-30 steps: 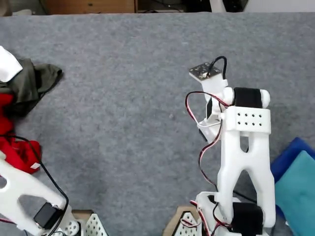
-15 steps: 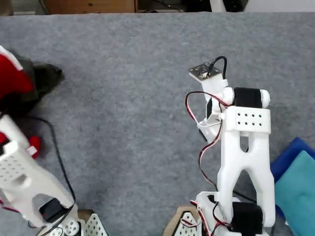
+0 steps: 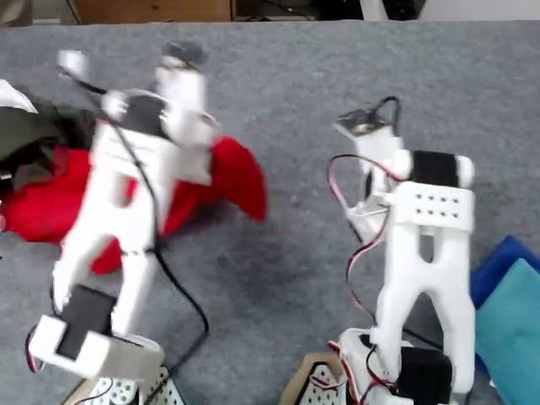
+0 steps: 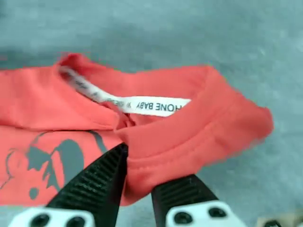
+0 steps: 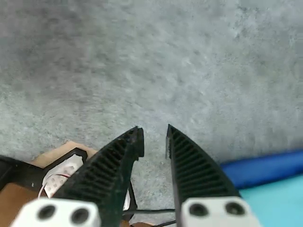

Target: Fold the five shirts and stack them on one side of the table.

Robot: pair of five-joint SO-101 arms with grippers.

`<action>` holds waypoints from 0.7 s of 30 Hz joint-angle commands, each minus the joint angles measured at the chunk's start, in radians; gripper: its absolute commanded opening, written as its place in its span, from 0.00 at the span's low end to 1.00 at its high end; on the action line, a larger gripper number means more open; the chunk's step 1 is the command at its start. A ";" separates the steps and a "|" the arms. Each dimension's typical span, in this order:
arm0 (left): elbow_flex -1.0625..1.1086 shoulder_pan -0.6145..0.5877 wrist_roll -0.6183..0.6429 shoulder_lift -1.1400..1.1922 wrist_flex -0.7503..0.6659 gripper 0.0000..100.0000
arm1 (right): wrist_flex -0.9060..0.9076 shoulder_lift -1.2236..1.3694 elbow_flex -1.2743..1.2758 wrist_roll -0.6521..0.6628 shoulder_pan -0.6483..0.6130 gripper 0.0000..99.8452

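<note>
A red shirt [image 3: 240, 181] lies spread from the left pile toward the table's middle, partly under my left arm [image 3: 135, 169]. The left gripper [image 4: 137, 177] is shut on the red shirt [image 4: 189, 137] at the hem of its collar, beside the white neck label [image 4: 142, 105]. A dark green shirt [image 3: 34, 139] is crumpled at the far left, with a bit of white cloth [image 3: 13, 93] above it. My right gripper [image 5: 152, 137] hangs over bare grey felt, partly open and holding nothing. Folded blue [image 3: 494, 266] and teal [image 3: 510, 329] shirts sit at the right edge.
The right arm [image 3: 422, 253] stands folded at the table's right front. Grey felt [image 3: 295, 84] covers the table. The blue shirt [image 5: 265, 168] and teal shirt [image 5: 279, 203] lie close beside the right arm's base [image 5: 61, 175].
The left arm has swung from the left edge up and right over the table, dragging the red shirt out of the pile toward the middle. The right arm has barely shifted.
</note>
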 commanded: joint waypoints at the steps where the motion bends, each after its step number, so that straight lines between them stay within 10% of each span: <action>1: 0.204 0.189 0.028 -0.113 -0.133 0.02 | -0.002 -0.035 -0.007 0.017 0.134 0.10; 12: 0.278 0.430 0.021 -0.202 -0.206 0.10 | -0.002 -0.035 -0.013 0.138 0.252 0.10; 16: 0.256 0.351 0.026 -0.203 -0.054 0.28 | -0.002 -0.033 -0.085 0.132 0.251 0.13; 21: 0.124 0.106 -0.009 -0.203 0.072 0.29 | 0.025 -0.012 -0.189 0.132 0.170 0.24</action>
